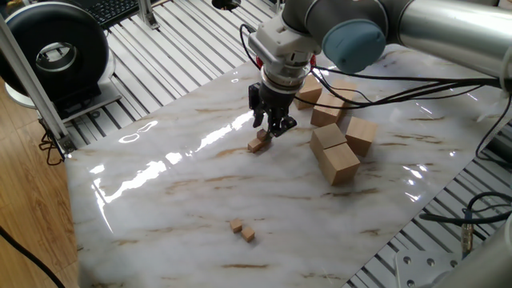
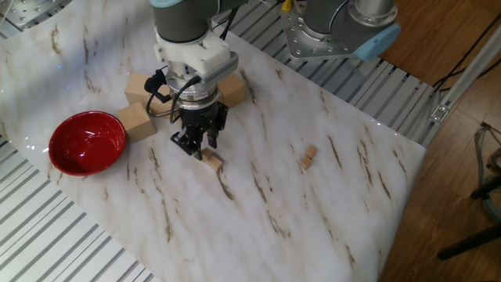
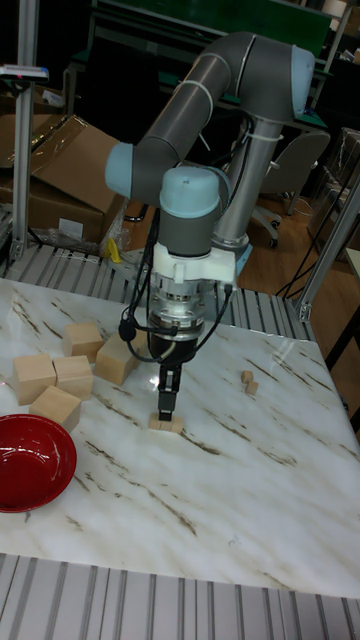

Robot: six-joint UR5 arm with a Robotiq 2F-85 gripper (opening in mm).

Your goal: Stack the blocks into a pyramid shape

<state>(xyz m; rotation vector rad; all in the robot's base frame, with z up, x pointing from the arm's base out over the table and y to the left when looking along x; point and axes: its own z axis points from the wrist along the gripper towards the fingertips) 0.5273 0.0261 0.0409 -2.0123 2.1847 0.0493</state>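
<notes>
Just above small tan cubes (image 1: 258,145): hand (image 1: 270,130), empty.

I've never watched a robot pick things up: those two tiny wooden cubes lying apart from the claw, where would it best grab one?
Take the outer cube of the pair by its two free opposite sides, coming straight down from above. The cubes touch, so the shared face gives no room, and they sit low on the marble table. The claw looks narrow enough.

Bowl (image 2: 87,142): red, left of frame, on marble table (image 2: 313,227).
Big blocks (image 1: 340,144): grouped, upper right.
Keyboard (image 1: 112,10): top left.
</notes>
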